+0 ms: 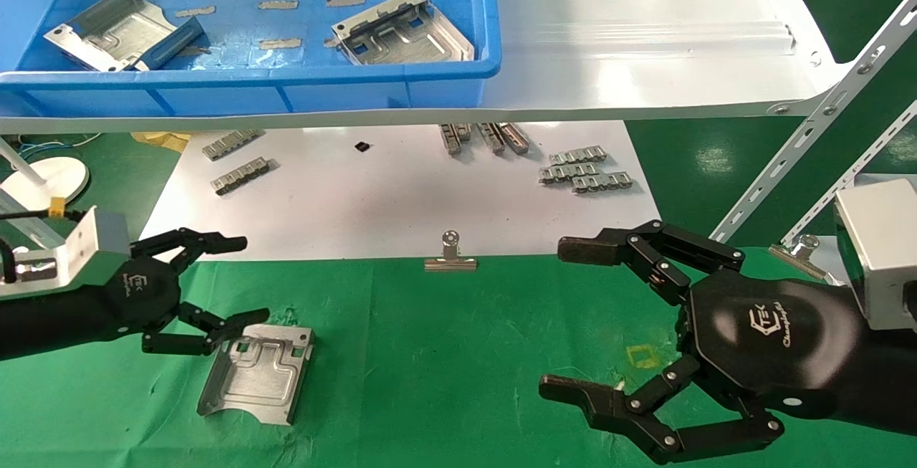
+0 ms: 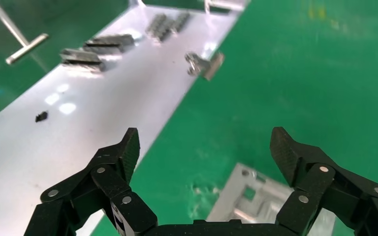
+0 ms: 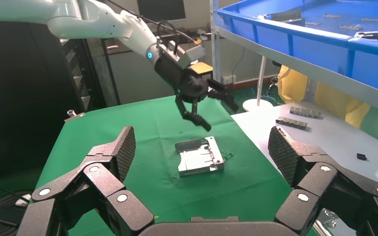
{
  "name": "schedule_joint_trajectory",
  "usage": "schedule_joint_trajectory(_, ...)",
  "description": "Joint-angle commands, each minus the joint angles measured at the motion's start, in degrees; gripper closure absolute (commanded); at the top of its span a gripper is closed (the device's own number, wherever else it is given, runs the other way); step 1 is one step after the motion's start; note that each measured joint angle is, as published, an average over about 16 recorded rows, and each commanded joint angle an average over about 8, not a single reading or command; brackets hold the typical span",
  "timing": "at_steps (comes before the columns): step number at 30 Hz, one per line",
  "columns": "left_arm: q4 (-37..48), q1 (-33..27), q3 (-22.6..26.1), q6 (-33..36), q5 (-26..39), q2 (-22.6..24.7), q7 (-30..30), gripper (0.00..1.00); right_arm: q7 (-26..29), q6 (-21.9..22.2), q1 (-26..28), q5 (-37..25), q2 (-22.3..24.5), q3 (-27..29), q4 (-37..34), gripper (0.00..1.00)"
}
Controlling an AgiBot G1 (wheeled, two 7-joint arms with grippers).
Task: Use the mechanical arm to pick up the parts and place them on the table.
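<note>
A silver stamped plate point(image 1: 256, 372) lies flat on the green table point(image 1: 444, 353) at the left; it also shows in the left wrist view point(image 2: 256, 199) and the right wrist view point(image 3: 199, 157). My left gripper point(image 1: 247, 279) is open and empty, hovering just above and left of that plate, clear of it. My right gripper point(image 1: 557, 319) is open and empty above the table at the right. Two more silver plates point(image 1: 118, 29) point(image 1: 402, 29) rest in the blue bin point(image 1: 301, 84) on the shelf.
A white board point(image 1: 401, 196) behind the green cloth holds grey link strips point(image 1: 584, 170) and a small black chip point(image 1: 362, 146). A silver binder clip point(image 1: 450, 256) sits at the board's front edge. The white shelf point(image 1: 645, 45) overhangs, with angled metal struts point(image 1: 809, 131) at right.
</note>
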Motion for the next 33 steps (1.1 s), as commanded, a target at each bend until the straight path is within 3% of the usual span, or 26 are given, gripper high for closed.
schedule_joint_trajectory(1, -0.84, 0.34, -0.38, -0.07, -0.07, -0.13, -0.47, 0.00, 0.00, 0.00, 0.00, 0.00, 0.00, 0.00, 0.00, 0.00)
schedule_joint_trajectory(33, -36.14, 15.66, -17.34, -3.14, -4.92, -5.61, -22.70, 0.00, 0.00, 0.00, 0.00, 0.00, 0.00, 0.00, 0.00, 0.00)
